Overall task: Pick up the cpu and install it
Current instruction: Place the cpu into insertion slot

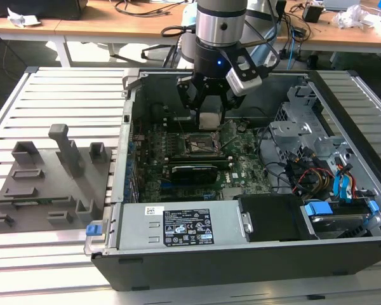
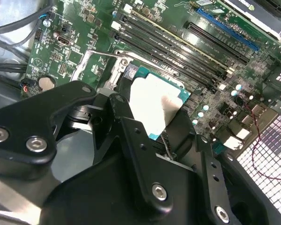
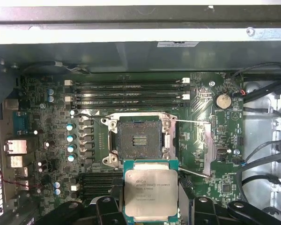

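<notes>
The gripper [image 1: 211, 119] is clamped on the cpu [image 3: 151, 191], holding it inside the computer case [image 1: 241, 270] near the open socket [image 3: 139, 138], seemingly clear of it, so installing calls for lining it up squarely over that socket.

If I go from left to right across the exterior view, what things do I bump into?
First the grey holder → then the cpu, pinched in the gripper → then the metal cage.
</notes>
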`<state>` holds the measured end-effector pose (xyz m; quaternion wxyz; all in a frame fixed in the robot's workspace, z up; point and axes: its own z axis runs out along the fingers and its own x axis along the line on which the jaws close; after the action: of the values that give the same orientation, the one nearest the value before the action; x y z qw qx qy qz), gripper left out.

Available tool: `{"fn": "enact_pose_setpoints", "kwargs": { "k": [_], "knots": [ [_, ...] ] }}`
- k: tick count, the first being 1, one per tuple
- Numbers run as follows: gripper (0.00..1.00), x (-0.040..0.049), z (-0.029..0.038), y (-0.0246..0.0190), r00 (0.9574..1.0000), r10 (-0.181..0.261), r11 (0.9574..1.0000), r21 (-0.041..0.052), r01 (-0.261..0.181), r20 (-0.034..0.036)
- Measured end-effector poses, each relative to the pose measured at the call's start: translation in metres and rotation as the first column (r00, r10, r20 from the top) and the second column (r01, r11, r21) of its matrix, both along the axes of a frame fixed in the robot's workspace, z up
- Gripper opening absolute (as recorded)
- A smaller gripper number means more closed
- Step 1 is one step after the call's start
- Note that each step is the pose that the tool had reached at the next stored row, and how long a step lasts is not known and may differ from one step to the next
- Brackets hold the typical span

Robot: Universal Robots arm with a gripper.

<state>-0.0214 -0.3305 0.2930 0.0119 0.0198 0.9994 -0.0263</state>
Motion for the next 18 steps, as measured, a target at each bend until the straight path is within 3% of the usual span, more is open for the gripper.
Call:
{"fn": "enact_pose_setpoints", "kwargs": {
  "k": [4, 10, 18],
  "knots": [
    [0.55, 0.0000, -0.0001, 0.0000, 0.9963, -0.086, 0.9963, -0.0014, 0.086, 0.0000],
    [0.55, 0.0000, -0.0002, 0.0000, 0.9896, -0.144, 0.9896, -0.0014, 0.144, 0.0000],
    [0.55, 0.0000, -0.0003, 0.0000, 0.9818, -0.190, 0.9818, -0.0020, 0.190, 0.0001]
  ]
}}
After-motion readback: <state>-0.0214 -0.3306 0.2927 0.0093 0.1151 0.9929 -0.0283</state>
